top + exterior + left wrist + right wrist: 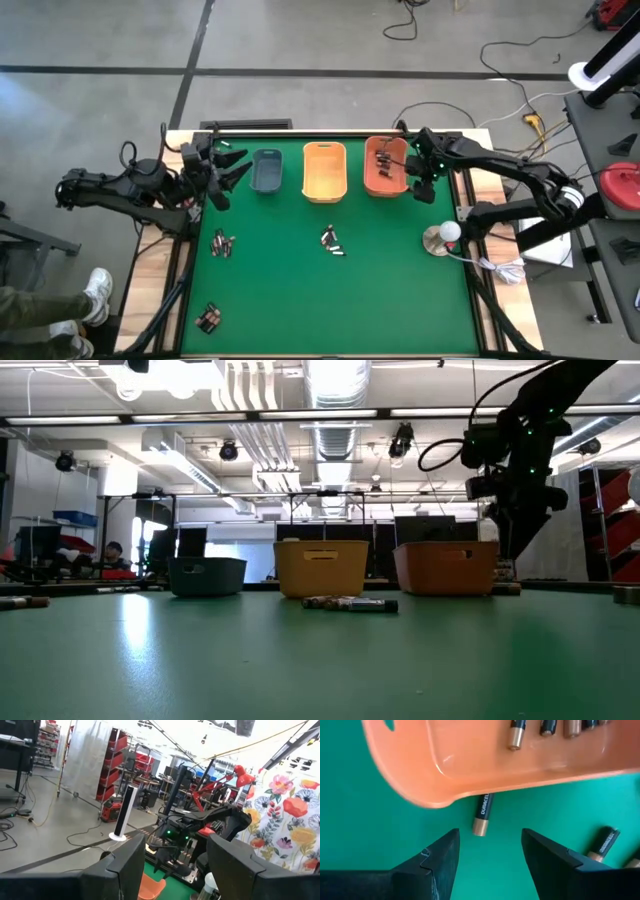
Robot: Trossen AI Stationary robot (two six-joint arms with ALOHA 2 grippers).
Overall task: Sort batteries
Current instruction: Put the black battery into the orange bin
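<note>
Right gripper (490, 855) hovers beside the orange bin (485, 775), fingers wide, empty, over a stray battery (482, 815). Best to descend straight, centred, clear of the rim. Left gripper (222, 172) waits open.

My right gripper (420, 188) hangs low at the table's far right, fingers (437, 857) pointing down and spread, empty. My left gripper (225, 170) waits at the far left edge, held level, facing across, fingers (125, 865) apart, empty.
</note>
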